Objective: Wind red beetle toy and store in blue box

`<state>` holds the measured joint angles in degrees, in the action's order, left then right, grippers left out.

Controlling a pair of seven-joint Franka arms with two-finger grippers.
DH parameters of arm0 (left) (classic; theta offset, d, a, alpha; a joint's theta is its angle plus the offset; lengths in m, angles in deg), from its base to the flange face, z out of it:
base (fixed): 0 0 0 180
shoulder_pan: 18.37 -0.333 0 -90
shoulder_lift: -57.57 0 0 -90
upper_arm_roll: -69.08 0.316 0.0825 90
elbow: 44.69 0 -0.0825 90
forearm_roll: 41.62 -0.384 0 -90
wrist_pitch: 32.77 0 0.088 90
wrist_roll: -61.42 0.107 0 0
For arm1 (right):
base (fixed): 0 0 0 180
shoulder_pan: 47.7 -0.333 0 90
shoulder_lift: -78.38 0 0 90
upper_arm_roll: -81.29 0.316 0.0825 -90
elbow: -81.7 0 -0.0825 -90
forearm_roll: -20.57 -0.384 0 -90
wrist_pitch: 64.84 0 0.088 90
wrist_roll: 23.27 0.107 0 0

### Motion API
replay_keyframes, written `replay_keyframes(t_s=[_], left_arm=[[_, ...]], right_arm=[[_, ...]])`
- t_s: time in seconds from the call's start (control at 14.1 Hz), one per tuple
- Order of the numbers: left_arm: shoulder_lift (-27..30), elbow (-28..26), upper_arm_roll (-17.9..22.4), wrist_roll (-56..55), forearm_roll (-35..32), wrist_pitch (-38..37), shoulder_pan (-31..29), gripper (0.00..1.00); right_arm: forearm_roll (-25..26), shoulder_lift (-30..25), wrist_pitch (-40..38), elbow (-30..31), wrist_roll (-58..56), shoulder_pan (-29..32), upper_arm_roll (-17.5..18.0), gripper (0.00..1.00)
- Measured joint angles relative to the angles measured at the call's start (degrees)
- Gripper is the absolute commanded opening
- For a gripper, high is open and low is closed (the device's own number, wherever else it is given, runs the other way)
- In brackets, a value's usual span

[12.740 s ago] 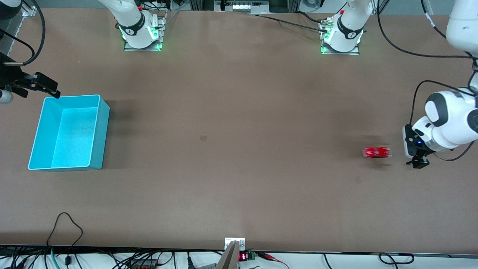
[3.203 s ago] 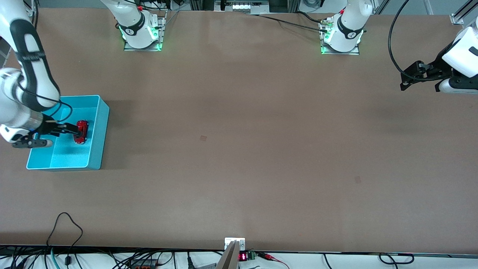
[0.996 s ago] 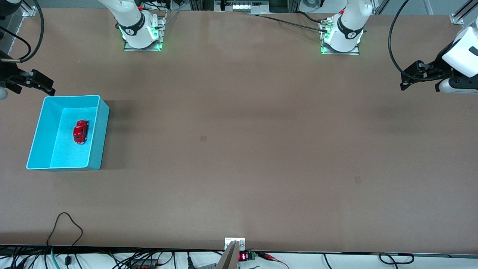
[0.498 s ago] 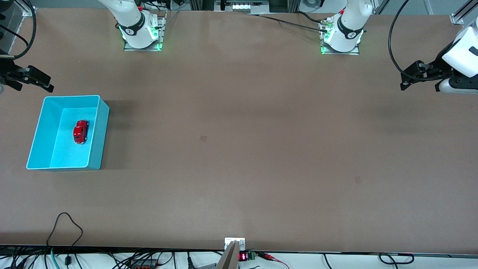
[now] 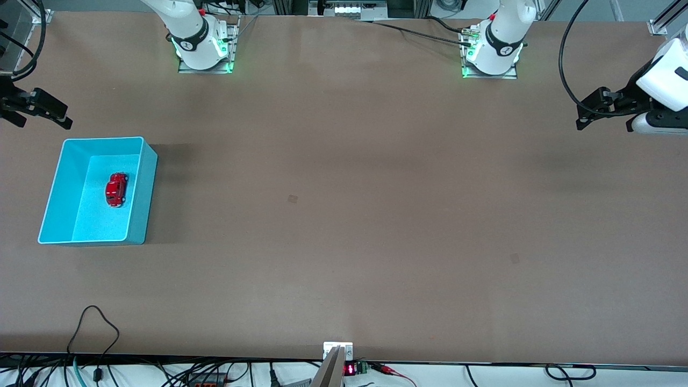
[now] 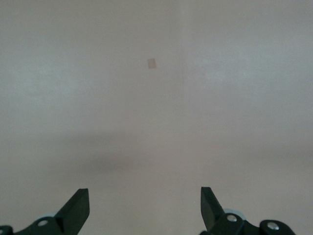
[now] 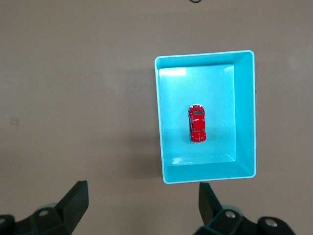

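The red beetle toy (image 5: 116,189) lies alone on the speckled floor of the blue box (image 5: 144,183), which stands on the table at the right arm's end. The right wrist view shows the toy (image 7: 197,124) in the box (image 7: 159,122) from above. My right gripper (image 5: 60,121) is open and empty, up in the air over the table's edge beside the box; its fingertips (image 7: 77,198) stand wide apart. My left gripper (image 5: 583,121) is open and empty, raised over the left arm's end of the table, where it waits; its fingertips (image 6: 78,205) show only bare table between them.
A small pale mark (image 5: 292,199) lies on the brown table (image 5: 344,215) near its middle. Both arm bases (image 5: 203,51) stand along the table's edge farthest from the front camera. Cables (image 5: 91,328) run along the nearest edge.
My right gripper let go of the toy in the box, then rose and drew back off the box toward the table's edge. The toy has moved from the table into the box, and the left arm has risen.
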<state>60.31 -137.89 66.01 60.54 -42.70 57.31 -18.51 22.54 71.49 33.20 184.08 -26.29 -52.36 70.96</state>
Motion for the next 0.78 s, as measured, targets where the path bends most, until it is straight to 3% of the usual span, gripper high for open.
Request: replay_keyframes(t_s=[0.78], left_arm=[[0.00, 0.00, 0.00, 0.00, 0.00, 0.00, 0.00, 1.00]], right_arm=[[-0.01, -0.38, -4.58, -1.73, 0.85, -0.01, 0.31, 1.00]])
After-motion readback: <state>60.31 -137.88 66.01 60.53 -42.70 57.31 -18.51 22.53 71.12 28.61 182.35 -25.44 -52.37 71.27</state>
